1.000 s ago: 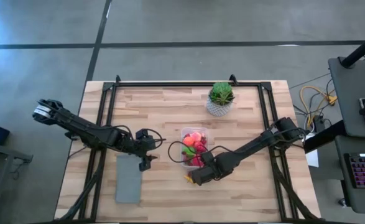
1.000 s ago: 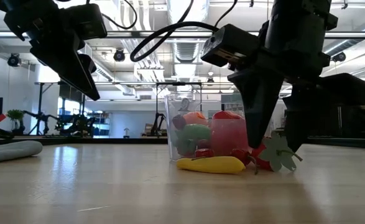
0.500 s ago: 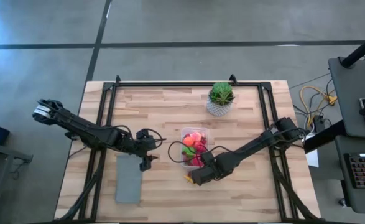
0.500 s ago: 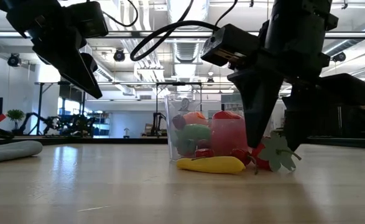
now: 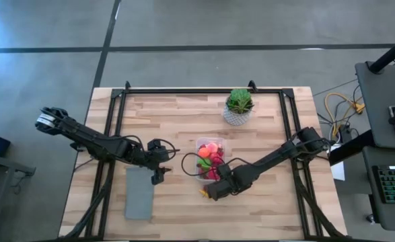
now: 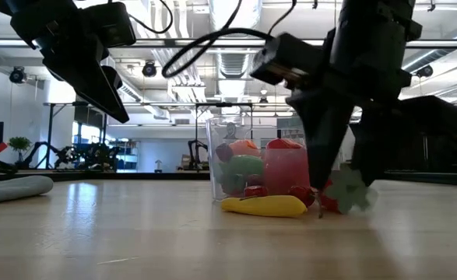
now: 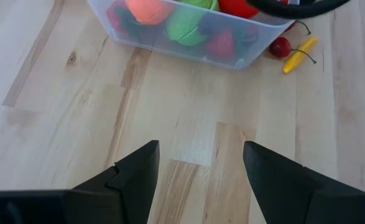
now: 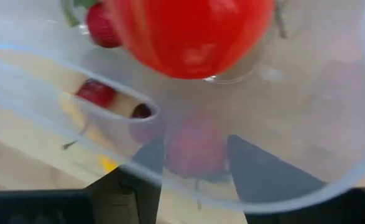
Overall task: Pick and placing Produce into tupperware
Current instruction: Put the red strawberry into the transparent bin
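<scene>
The clear tupperware [image 5: 200,149] stands mid-table with several toy pieces in it: an orange ball, a green piece, red and pink berries. Against its near wall on the table lie a yellow piece [image 6: 263,205], a cherry [image 7: 280,46] and a red strawberry [image 6: 333,201] with a green leaf. My right gripper [image 6: 343,183] points steeply down over that strawberry, one finger on each side, shut on it. To the tub's left my left gripper [image 7: 198,155] hangs open above the table with nothing between its fingers. My right gripper pinches the red strawberry [image 8: 194,146] between its two fingers, which come from above, pointing steeply down. The berry fills the gap between them in the right wrist view. It sits on the table beside the tub's wall, its leaf [image 6: 351,193] sticking out sideways.
A flat grey rectangle [image 5: 139,193] lies at the near left, under my left gripper's side. A green spiky plant in a white pot [image 5: 239,106] stands behind the tub. A black frame runs around the wooden table top.
My right gripper's fingers have drawn together onto the strawberry, and its green leaf has shifted a little. Both arms have otherwise kept still.
</scene>
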Motion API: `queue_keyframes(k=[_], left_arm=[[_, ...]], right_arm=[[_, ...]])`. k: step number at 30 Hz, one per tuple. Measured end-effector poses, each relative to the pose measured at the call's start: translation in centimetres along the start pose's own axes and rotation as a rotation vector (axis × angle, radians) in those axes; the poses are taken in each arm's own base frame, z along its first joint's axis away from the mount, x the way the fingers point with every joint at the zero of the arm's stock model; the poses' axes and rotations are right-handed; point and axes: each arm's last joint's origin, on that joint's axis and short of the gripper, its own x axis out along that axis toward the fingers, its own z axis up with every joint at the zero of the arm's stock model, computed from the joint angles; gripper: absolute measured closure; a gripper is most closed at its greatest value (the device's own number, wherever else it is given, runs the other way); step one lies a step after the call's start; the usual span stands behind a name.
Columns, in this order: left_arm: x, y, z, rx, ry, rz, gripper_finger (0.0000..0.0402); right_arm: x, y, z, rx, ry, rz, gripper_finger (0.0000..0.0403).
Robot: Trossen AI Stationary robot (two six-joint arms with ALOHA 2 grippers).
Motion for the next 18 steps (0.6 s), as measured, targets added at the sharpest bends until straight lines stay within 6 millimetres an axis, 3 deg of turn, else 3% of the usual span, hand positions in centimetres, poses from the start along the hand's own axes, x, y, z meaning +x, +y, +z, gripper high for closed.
queue_keyframes(k=[18], left_arm=[[0.01,0.03,-0.01,0.001,0.000,0.003,0.0182]], right_arm=[[-0.49,0.15,-0.79,-0.057,0.063,0.009,0.0273]])
